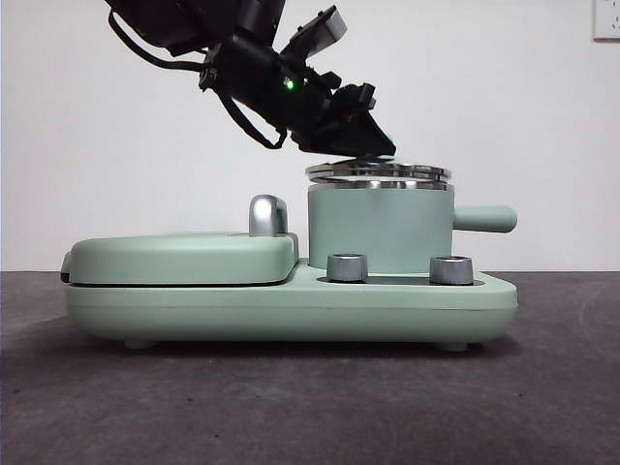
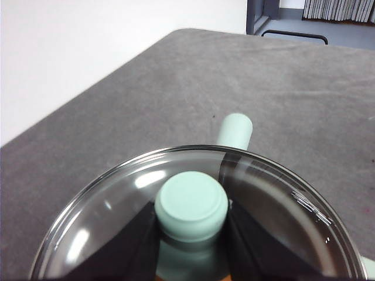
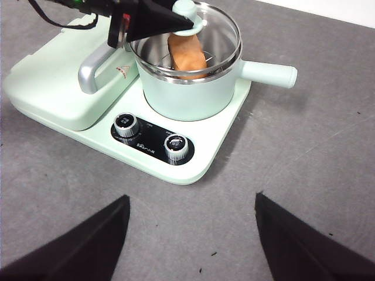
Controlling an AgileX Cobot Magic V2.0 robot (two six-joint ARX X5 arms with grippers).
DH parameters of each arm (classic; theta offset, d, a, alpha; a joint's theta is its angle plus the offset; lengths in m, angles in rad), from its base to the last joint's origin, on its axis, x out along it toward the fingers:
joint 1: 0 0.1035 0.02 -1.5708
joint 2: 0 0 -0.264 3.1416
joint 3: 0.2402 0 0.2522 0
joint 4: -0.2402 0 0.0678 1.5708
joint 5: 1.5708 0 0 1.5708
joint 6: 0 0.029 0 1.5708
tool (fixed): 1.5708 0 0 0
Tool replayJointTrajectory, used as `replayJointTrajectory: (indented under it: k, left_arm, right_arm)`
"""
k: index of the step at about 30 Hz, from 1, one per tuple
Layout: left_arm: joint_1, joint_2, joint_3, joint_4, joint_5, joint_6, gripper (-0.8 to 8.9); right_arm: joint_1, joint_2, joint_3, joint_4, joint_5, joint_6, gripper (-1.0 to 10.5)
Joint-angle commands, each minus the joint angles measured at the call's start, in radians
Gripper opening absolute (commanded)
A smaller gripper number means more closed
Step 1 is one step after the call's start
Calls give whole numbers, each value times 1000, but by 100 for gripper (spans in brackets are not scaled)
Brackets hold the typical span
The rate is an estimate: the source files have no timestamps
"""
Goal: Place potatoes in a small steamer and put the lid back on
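Observation:
The orange-brown potato (image 3: 187, 54) lies inside the mint-green steamer pot (image 1: 380, 228), seen through the glass in the right wrist view. My left gripper (image 1: 373, 147) is shut on the mint-green knob (image 2: 191, 205) of the clear glass lid (image 2: 281, 216). It holds the lid (image 1: 378, 171) over the pot's steel rim, close to level. I cannot tell if lid and rim touch. The pot's side handle (image 1: 484, 218) points right. My right gripper (image 3: 191, 198) is open and empty, well above the table in front of the appliance.
The pot sits on a mint-green base (image 1: 291, 305) with two steel dials (image 1: 348, 267). A flat grill cover (image 1: 179, 257) with a chrome handle (image 1: 266, 215) lies to its left. Grey table (image 1: 310, 407) surrounds it.

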Motion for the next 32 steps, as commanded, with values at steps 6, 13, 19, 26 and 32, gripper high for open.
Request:
replayJointTrajectory:
  k: [6, 13, 19, 26, 32]
  left_arm:
    - [-8, 32, 37, 43, 5, 6, 15]
    - [-10, 34, 37, 79, 20, -2, 15]
    - [-9, 47, 37, 79, 24, -10, 15]
    - [-10, 72, 37, 77, 34, -54, 15]
    - [-11, 72, 37, 72, 34, -54, 15]
  right_arm:
    - [6, 3, 3, 3, 1, 10, 338]
    - [6, 3, 3, 3, 3, 11, 338]
    - [6, 3, 3, 3, 5, 14, 338]
    - [6, 3, 3, 2, 5, 15, 338]
    - [6, 3, 3, 0, 16, 14, 338]
